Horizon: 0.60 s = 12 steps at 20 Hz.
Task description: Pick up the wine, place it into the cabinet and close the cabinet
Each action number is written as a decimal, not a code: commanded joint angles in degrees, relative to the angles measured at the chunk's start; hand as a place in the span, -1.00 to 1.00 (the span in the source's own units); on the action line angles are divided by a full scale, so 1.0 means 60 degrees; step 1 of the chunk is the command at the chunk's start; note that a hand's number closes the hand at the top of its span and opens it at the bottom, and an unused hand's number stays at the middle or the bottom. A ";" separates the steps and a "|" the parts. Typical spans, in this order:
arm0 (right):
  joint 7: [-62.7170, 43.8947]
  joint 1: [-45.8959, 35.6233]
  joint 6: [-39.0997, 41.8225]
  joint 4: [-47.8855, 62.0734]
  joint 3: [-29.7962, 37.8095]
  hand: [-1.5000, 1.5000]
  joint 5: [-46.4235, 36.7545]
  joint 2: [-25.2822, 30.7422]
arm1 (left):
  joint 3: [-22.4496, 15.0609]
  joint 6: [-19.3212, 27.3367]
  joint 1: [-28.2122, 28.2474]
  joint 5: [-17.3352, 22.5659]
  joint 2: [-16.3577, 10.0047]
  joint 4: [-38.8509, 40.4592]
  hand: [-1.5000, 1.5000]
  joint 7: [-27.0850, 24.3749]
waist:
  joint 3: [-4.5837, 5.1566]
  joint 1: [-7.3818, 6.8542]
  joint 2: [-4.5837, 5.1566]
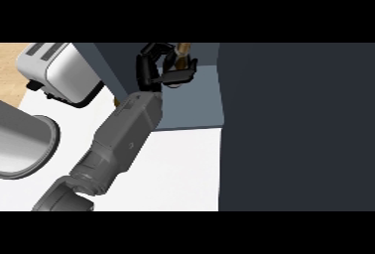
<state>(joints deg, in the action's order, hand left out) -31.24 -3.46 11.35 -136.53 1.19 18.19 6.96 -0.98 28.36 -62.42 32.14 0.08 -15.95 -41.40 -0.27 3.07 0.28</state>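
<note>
The wine [183, 50] (a brown bottle, mostly hidden) is held within the open cabinet [196, 103], above its grey-blue shelf, clasped by the left hand [156, 68].

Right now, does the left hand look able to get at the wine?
Probably yes: the left hand is inside the open cabinet, curled round the wine, and nothing stands between them.

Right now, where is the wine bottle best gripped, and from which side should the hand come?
Round its body, from the open front of the cabinet, I think. The left hand curls round the bottle there; only a brown part shows past it. The cabinet's wall at the left and the dark door at the right block other sides.
</note>
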 commanded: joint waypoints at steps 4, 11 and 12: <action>-0.0372 -0.0003 0.0042 -0.0777 0.0505 -1.00 0.0743 0.0333 | 0.0277 -0.0159 0.0037 0.0095 -0.0013 0.0773 1.00 -0.0587 | 0.0050 0.0012 0.0096; -0.0230 0.0035 -0.0179 -0.0830 -0.0181 -1.00 0.0119 -0.0087 | 0.0309 -0.0046 0.0035 -0.0136 -0.0197 0.1359 -1.00 -0.0554 | 0.0057 0.0045 0.0135; -0.0128 -0.0332 -0.0073 -0.0278 0.0268 -1.00 0.0293 0.0167 | 0.0276 0.0108 -0.0018 -0.0201 -0.0129 0.1450 -1.00 -0.0516 | 0.0054 0.0011 0.0148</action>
<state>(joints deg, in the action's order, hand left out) -30.62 -4.25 11.70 -136.18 1.34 18.23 7.33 0.03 28.92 -64.42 31.24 0.03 -10.12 -43.85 -0.34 3.42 0.46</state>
